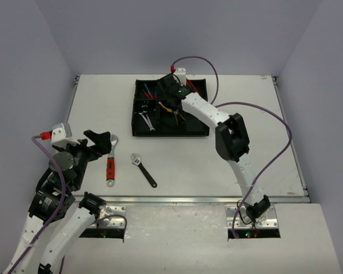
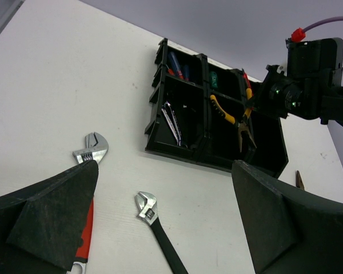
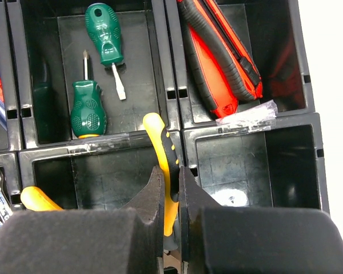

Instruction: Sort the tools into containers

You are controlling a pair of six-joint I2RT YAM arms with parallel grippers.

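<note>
Black fingers (image 3: 151,200) of the right gripper (image 3: 170,188) fill the bottom of the right wrist view. They are pinched tight on one handle of the yellow-and-black-handled pliers (image 3: 160,137). That handle runs toward 12 o'clock across a wall of the black plastic six-compartment tray (image 3: 172,74). A second yellow handle (image 3: 37,198) shows at 8 o'clock; whether it belongs to the same pliers cannot be told. Beyond the wall, two green-handled screwdrivers (image 3: 106,43) lie at 11 o'clock and a red-and-black utility knife (image 3: 217,63) at 1 o'clock.

From above, the tray sits at 12 o'clock on the white table (image 1: 246,103), with silver spanners (image 1: 147,121) in its 7 o'clock compartment. The left gripper (image 1: 103,144) is at 9 o'clock high above the table, spread wide and holding nothing, well above the head of a red-handled adjustable wrench (image 1: 110,165). A black-handled adjustable wrench (image 1: 144,170) lies apart from the red one, at its 3 o'clock.
</note>
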